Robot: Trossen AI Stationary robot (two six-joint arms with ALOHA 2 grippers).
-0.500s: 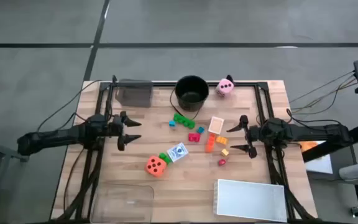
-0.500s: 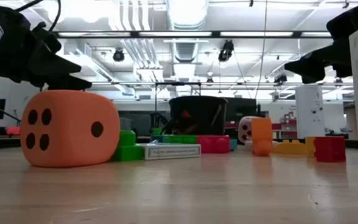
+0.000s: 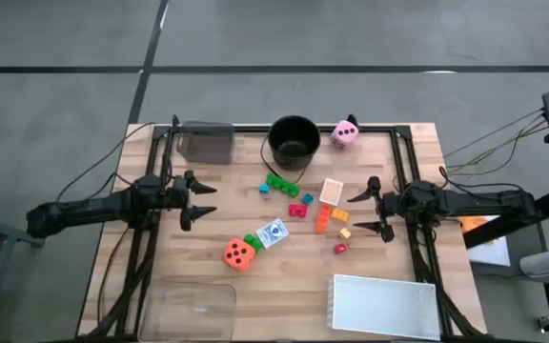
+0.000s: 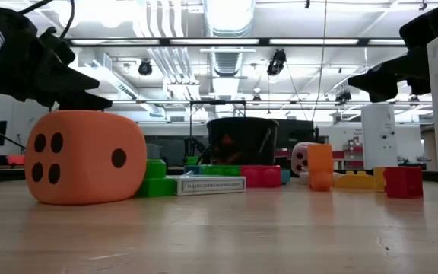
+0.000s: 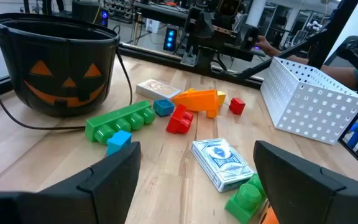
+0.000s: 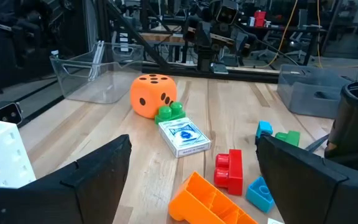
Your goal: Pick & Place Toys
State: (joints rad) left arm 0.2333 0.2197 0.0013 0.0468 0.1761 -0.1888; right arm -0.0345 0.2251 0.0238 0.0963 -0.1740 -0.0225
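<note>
A: Jaws?
B: Left gripper at frame left of the high view, jaws apart, nothing between them. Right gripper at frame right, jaws apart too, nothing held. Both hover above the table, toys between them.

A: Toys, where?
B: Mid-frame cluster. Orange die lower left of centre, a green brick touching it, card pack just beside that. Long green brick above centre, small blue brick at its left end. Red brick centre, orange brick right of it, a yellow one next to that. Small red brick lower right, apart from the rest. Pink die top, just right of the bucket.

A: Trays?
B: White tray bottom right, clear tray bottom left, grey bin top left.

A: Low view?
B: Orange die fills the left, four dots facing the camera, card pack lying flat at centre.
</note>
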